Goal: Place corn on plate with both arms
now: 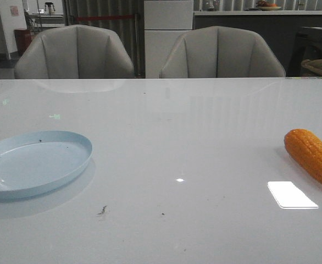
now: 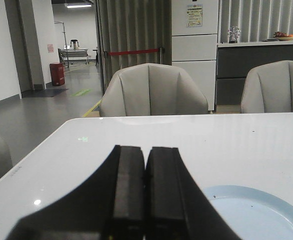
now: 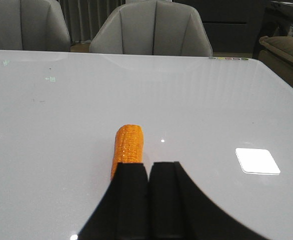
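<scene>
Corn [image 1: 312, 156] at 3 o'clock on the worktop [image 1: 166, 143], untouched; plate [image 1: 34, 162] at 9 o'clock, bare. Right claw [image 3: 149, 172] pressed narrow, just behind the ear; left claw [image 2: 145, 165] also closed, beside the plate. Likely still the approach step. Next: open the right claw wide and descend around the ear.

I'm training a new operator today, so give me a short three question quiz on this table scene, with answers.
1. True or false: the corn lies on the plate.
2. The right gripper is: A open, B shut, C out of view?
3. Which arm's wrist camera shows the plate?

Key: 1 false, it lies on the table, far right in the front view. 2 B. 3 The left, behind the shut left gripper.
</scene>
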Available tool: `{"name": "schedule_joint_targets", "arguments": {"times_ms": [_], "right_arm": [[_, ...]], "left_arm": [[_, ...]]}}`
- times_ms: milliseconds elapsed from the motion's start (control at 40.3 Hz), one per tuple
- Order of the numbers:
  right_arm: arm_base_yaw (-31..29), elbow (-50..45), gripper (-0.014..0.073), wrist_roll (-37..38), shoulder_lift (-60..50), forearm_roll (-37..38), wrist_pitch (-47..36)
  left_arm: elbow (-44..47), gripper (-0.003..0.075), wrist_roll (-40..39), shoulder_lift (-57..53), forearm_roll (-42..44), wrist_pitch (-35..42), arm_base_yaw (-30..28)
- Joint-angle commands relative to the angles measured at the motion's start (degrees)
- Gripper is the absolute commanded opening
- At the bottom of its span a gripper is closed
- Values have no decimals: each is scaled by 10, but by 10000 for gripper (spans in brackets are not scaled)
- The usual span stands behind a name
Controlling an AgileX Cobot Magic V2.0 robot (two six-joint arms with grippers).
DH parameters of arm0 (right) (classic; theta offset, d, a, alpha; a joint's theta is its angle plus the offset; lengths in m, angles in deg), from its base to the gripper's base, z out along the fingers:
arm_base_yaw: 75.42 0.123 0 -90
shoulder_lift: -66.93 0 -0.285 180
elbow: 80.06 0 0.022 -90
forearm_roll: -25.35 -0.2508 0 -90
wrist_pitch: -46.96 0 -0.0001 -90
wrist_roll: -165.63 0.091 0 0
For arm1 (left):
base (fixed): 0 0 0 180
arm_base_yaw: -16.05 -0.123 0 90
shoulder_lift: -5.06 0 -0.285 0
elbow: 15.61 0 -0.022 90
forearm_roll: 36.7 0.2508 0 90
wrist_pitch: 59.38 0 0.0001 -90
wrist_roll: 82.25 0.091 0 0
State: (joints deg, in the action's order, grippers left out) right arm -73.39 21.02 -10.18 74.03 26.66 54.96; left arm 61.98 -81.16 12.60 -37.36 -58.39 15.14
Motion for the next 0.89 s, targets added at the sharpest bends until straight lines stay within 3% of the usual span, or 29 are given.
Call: {"name": "schedule_joint_targets", "arguments": {"times_ms": [0,645,869], "right_arm": [[-2,10,66,-3,-8,-1,-52],[-2,10,66,-3,-8,-1,-52],[-2,10,66,-3,-8,-1,-92]], "left_arm": [[1,90,-4,2,-6,50,0],[1,90,-4,2,-6,50,0],[-1,90,-4,2,-15,117,0]]}}
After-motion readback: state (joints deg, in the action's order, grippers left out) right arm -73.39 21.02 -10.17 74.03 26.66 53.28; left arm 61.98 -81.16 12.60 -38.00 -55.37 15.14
